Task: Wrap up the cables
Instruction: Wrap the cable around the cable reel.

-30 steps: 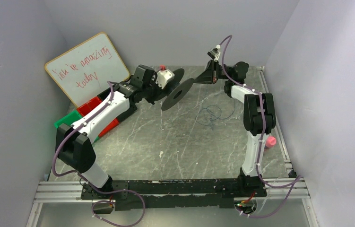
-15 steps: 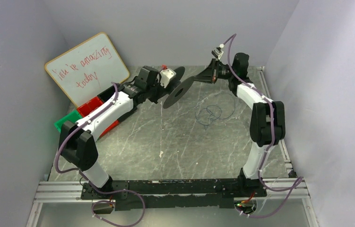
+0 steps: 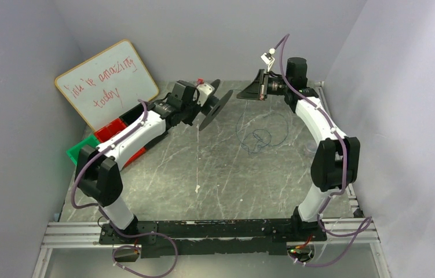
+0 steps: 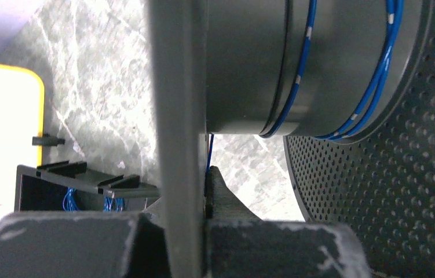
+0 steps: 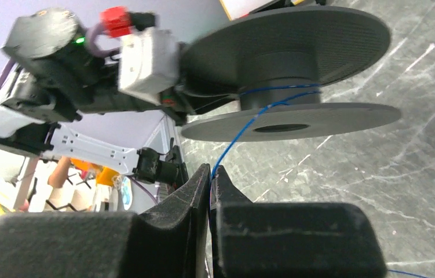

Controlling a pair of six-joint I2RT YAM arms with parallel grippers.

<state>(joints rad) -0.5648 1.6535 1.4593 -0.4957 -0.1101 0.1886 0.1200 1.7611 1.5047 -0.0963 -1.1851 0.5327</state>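
Right jaws: pinched shut on the cables (image 5: 244,130); the thin blue strand runs up from the tips to the spool (image 5: 296,75).
Left jaws: clamped on one flange of the spool, the grey disc standing edge-on between them (the left wrist view also shows the hub and the other flange).
Wound part: a few blue turns sit on the hub (image 4: 249,63), spaced apart rather than packed.
Loose part: a small coil of loops lies on the table (image 3: 203,174) below the right wrist, and a strand rises from it toward the right jaws.
Step in hand: winding, and early on by my reading, since most of the wire looks to be off the hub.
Next move: you would need to carry the pinched strand round the hub under light tension. Let the wire slip through the tips and keep it between the flanges.
Right arm (image 3: 313,116): reaches to the far side of the table, wrist turned toward the spool.
Left arm (image 3: 139,127): stretches low and far, holding the spool tilted off the table.
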